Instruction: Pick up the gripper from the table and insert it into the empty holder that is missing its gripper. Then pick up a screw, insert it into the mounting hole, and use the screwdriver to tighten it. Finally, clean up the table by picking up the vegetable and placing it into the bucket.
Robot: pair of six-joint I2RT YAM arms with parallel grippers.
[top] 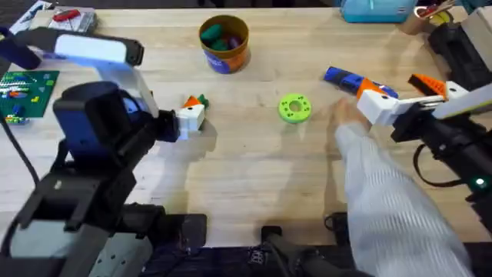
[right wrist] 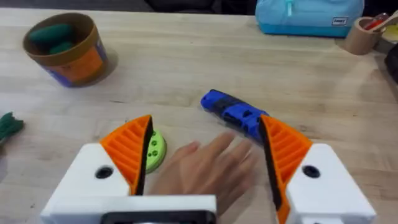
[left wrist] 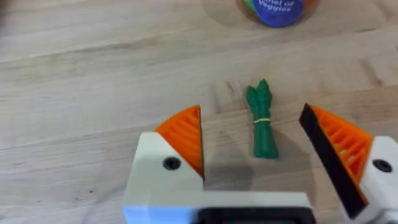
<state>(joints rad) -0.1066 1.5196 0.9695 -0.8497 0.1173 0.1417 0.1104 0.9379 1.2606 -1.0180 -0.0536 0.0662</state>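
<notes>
Vegetable [left wrist: 262, 121] between spread left gripper [left wrist: 255, 146] fingers, bucket [left wrist: 278, 9] at 12 o'clock: light, rigid-looking, likely slippery; pinch mid-stalk; right gripper [right wrist: 205, 155] also open

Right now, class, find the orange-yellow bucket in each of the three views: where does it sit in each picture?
Overhead: the bucket stands at top centre on the table.
Left wrist: just its blue base peeks in at the top edge, beyond the vegetable.
Right wrist: upper left, tilted in frame.
Shared landmark: the green disc, overhead centre and by the right claw's finger.
</notes>
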